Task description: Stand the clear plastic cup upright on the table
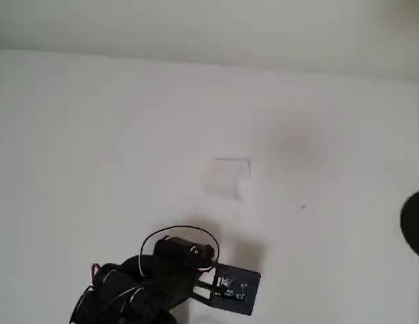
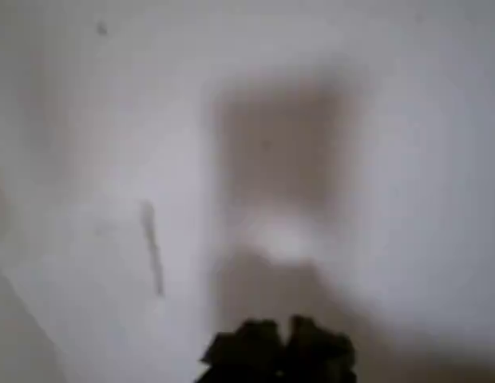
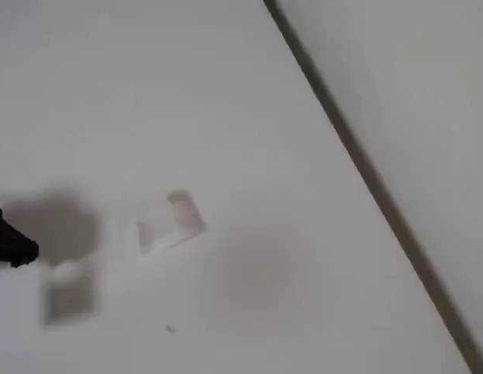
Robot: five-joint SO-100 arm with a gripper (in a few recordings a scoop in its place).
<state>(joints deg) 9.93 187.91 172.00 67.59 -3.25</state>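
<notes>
no brand, label or writing can be read on anything here. the black arm (image 1: 149, 283) sits at the 6 o'clock edge of the overhead view, with a small circuit board (image 1: 230, 289) hanging off its right side and a thin cable looping over its top. the gripper (image 2: 278, 351) shows in the wrist view as a dark blurred lump at 6 o'clock; i cannot tell whether its fingers are apart or together, and it holds and touches nothing that can be made out. in the fixed view a black tip of the arm (image 3: 12, 243) pokes in at 9 o'clock above its grey shadow. the cup (image 1: 226, 177) lies on its side on the white counter (image 1: 94, 135), a faint clear outline near the centre of the overhead view, up toward 12 o'clock from the arm and well apart from it. in the fixed view the cup (image 3: 171, 220) lies left of centre, its whitish end pointing toward 1 o'clock. a black round object (image 1: 415, 223) cuts in at 3 o'clock of the overhead view.
</notes>
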